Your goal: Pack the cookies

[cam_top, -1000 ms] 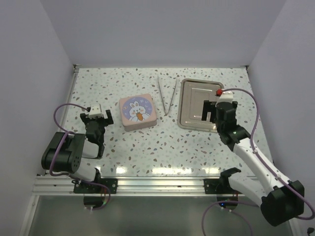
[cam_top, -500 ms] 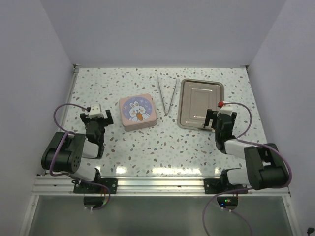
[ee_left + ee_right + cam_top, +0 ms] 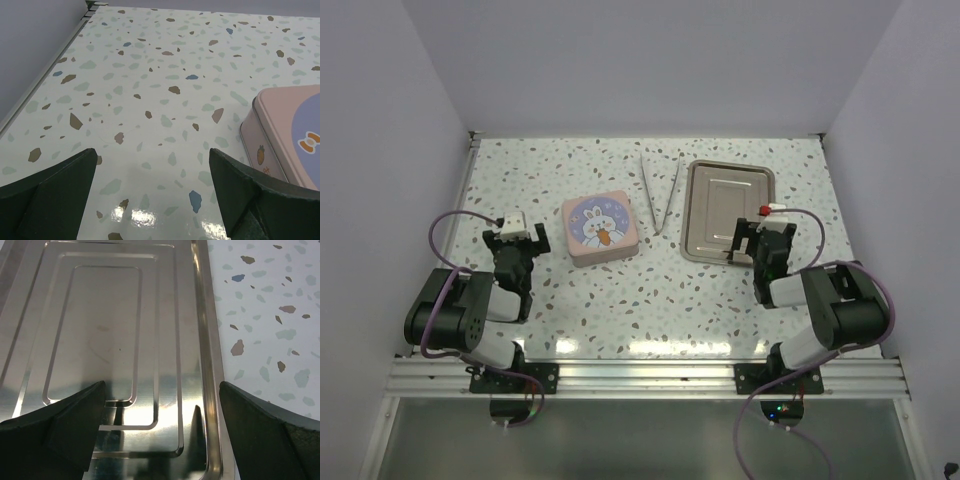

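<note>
Terrazzo-pattern table, both arms folded back near their bases. Left gripper spread wide, nothing between the fingers, hovering over bare tabletop just left of the pink tin; in the left wrist view the tin's corner sits at the right edge. Tin is square, lid on, lid printed with a white rabbit holding a carrot on a lilac circle; small carrot motif on the side wall, an orange bow visible on the lid. No readable lettering or brand anywhere. Right gripper also spread wide and empty, positioned over the near end of the steel tray, whose floor is bare. Metal tongs lie between tin and tray. Cookies: none visible in any view; cannot tell whether they are inside the closed tin.
</note>
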